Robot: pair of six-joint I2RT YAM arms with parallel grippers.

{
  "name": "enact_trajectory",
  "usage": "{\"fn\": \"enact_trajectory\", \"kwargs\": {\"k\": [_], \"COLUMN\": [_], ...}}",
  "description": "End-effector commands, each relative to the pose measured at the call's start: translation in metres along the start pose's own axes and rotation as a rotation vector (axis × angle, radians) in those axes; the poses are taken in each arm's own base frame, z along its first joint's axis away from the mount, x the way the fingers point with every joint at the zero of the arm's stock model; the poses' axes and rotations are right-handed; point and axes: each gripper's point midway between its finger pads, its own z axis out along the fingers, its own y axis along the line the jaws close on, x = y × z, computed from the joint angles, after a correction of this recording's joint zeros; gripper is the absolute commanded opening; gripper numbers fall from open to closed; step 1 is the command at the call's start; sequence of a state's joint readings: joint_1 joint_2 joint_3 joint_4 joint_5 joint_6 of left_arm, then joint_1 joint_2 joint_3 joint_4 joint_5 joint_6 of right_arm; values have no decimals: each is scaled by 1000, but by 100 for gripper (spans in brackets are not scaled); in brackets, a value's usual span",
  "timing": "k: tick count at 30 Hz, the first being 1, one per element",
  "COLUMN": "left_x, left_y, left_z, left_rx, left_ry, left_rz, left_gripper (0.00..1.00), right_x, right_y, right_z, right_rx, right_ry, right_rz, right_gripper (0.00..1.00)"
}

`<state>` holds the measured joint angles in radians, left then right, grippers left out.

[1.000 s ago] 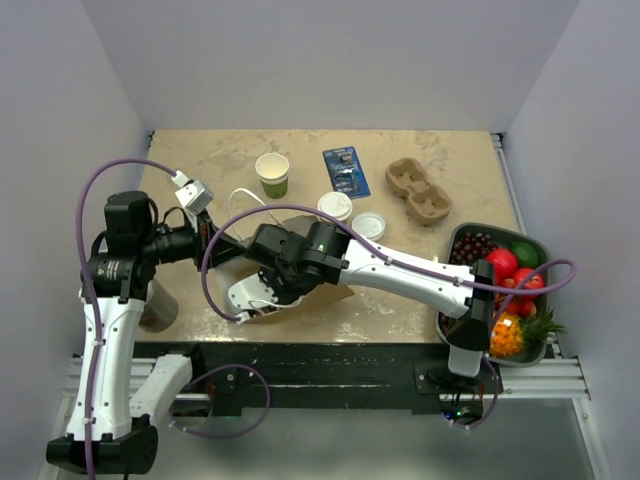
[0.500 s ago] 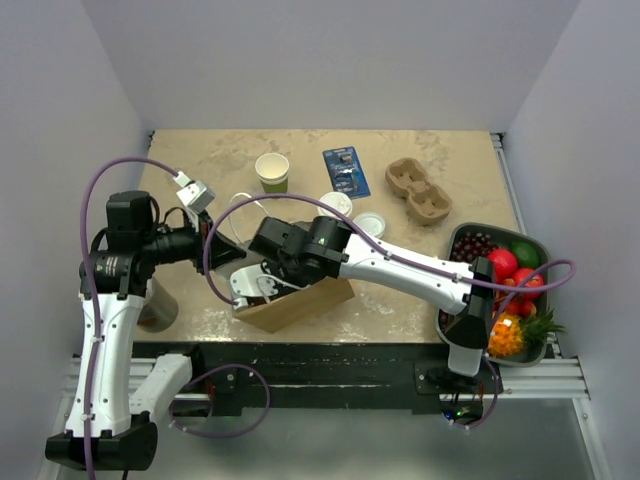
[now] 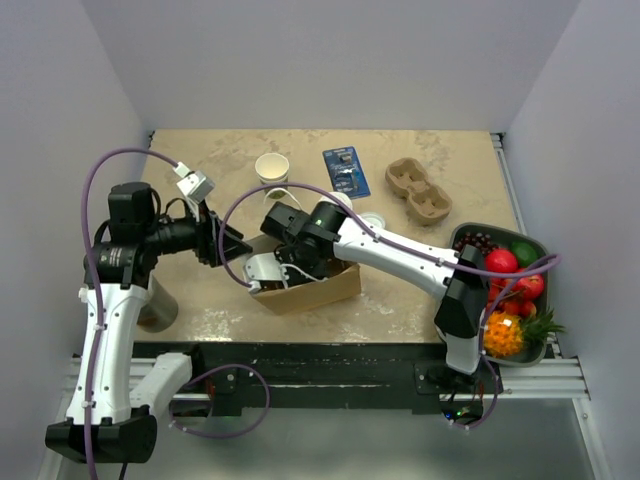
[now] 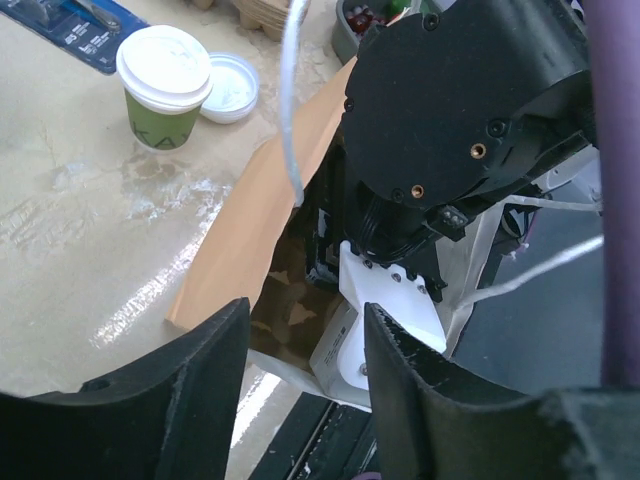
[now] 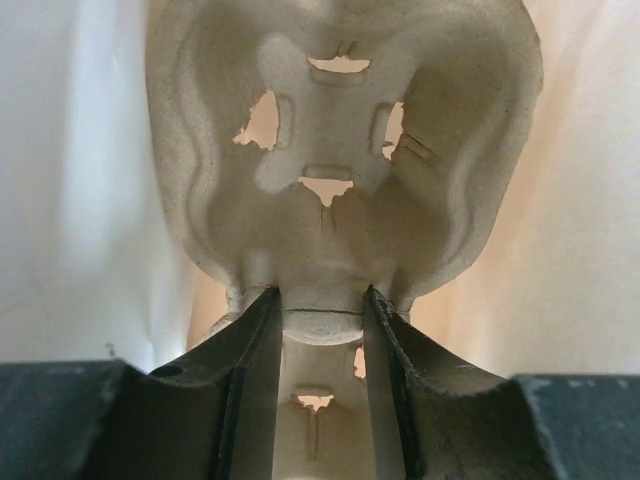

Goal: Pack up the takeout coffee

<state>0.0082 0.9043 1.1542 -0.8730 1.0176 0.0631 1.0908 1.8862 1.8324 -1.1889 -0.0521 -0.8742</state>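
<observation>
The white-lidded olive-green paper cup (image 4: 163,90) is set upright just beyond the brown paper bag (image 4: 240,240), rightward of the left jaws, held apart and empty; the right jaws are clamped on a moulded-pulp carrier (image 5: 340,200).

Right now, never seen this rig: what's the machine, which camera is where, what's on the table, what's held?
Two robot arms bolted to a table. One picture looks down from above; the other two come from cameras on the wrists. The right gripper clamps a cardboard cup tray in the paper bag. The left gripper is open and empty. On the table: a lidded coffee, an open cup, a loose lid, a blue packet, a second cup tray, a fruit basket.
</observation>
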Motion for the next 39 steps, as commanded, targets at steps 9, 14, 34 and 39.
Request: {"fn": "enact_trajectory", "kwargs": {"k": [9, 14, 34, 39], "left_x": [-31, -31, -32, -32], "left_y": [8, 16, 29, 28], "left_z": [3, 5, 7, 6], "left_rx": [-6, -20, -69, -66], "left_ry": [-66, -54, -42, -39], "left_rz": [108, 110, 134, 137], "left_gripper": [66, 66, 68, 68], "right_x": [32, 41, 44, 37], "right_y": [0, -1, -3, -5], "right_z": [21, 36, 36, 24], "right_rx": [-51, -39, -12, 14], "right_ry": [59, 32, -60, -98], "right_rz": [17, 20, 76, 99], "right_gripper": [0, 0, 60, 72]}}
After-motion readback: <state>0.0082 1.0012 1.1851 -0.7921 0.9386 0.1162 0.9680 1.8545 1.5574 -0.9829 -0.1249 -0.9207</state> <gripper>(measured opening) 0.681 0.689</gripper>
